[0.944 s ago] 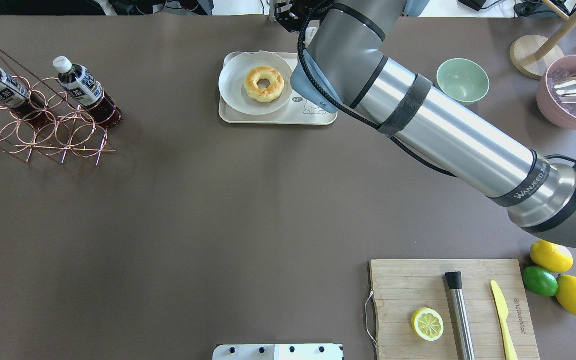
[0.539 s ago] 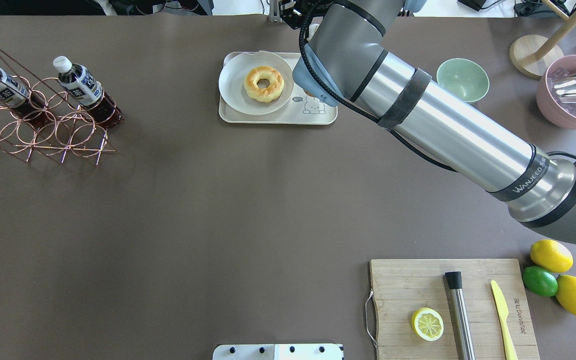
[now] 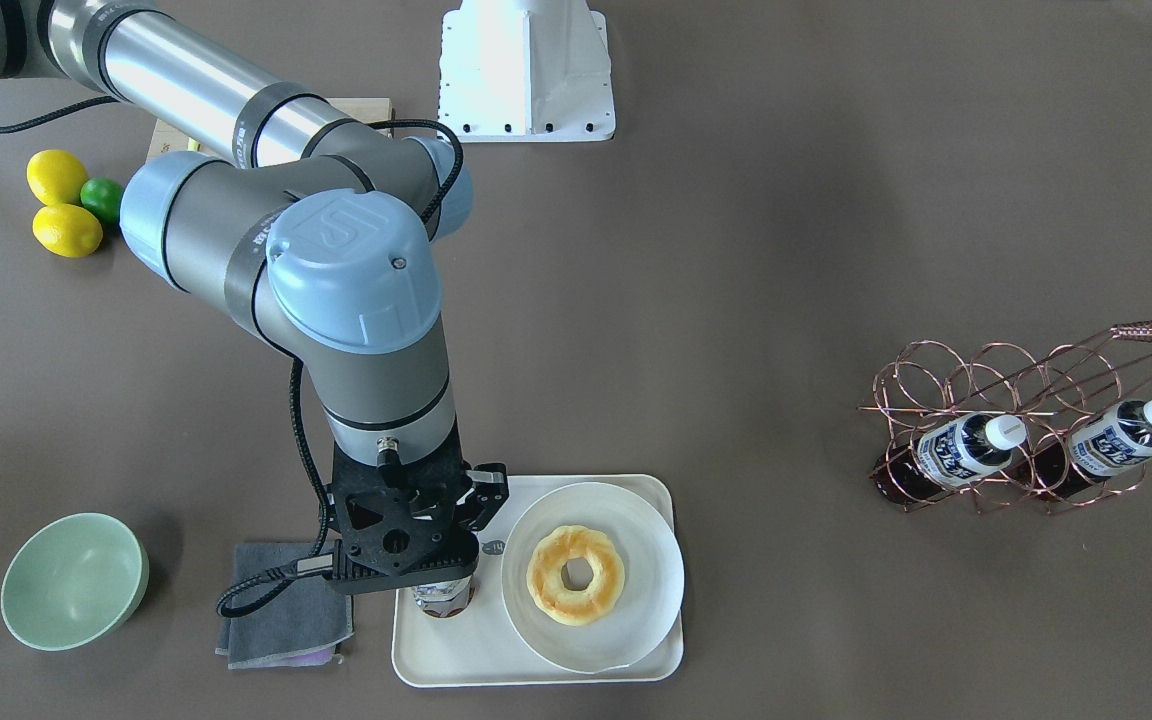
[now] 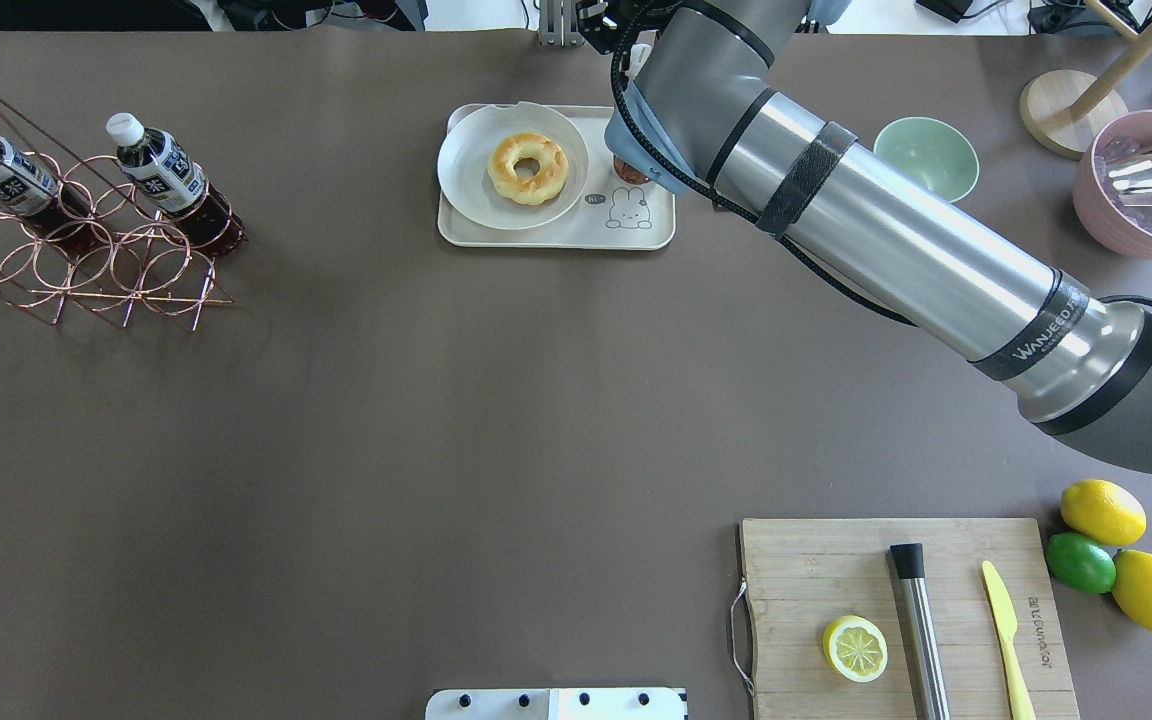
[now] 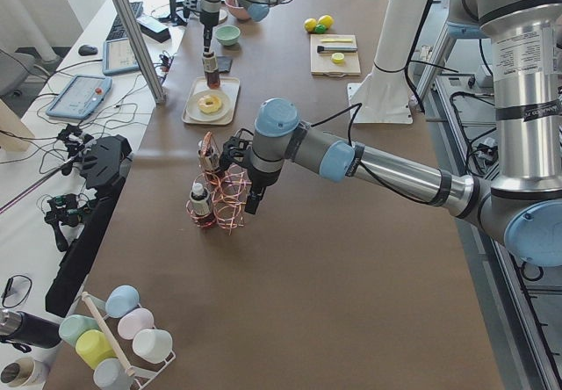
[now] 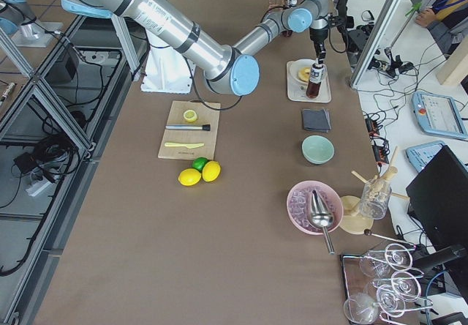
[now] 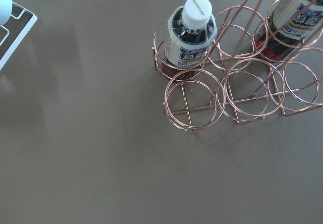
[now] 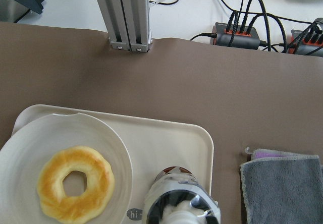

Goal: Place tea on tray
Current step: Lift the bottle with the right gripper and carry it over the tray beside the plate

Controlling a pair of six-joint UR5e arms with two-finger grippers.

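Right pincer (image 3: 416,560): we are seeing it pointing straight down and clamping the top of the tea (image 3: 443,596). The bottle is hanging upright directly beneath the pincer. Its brown base is sitting over the tray (image 3: 456,655), at the tray end nearest the grey cloth (image 3: 281,610). We are not managing to tell whether the base is touching the tray floor or hanging just clear of it.

Just beside the pincer, on the side away from the cloth, the white plate (image 3: 636,540) is lying on the same tray and carrying the doughnut (image 3: 575,574). A strip of bare tray is showing between bottle and plate rim. The bear drawing (image 4: 628,208) is lying just robot-ward of the pincer. The cloth is lying on the table just off the tray rim, and the green bowl (image 3: 73,580) is sitting farther out on that same side.

Left pincer (image 5: 254,201): it is hanging well apart from the right one, just beside the copper rack (image 3: 1036,440). We are unable to tell whether its fingers are apart or together. Rack bottle A (image 3: 966,448) and rack bottle B (image 3: 1126,432) are leaning in the rack's rings, below and beside this pincer.
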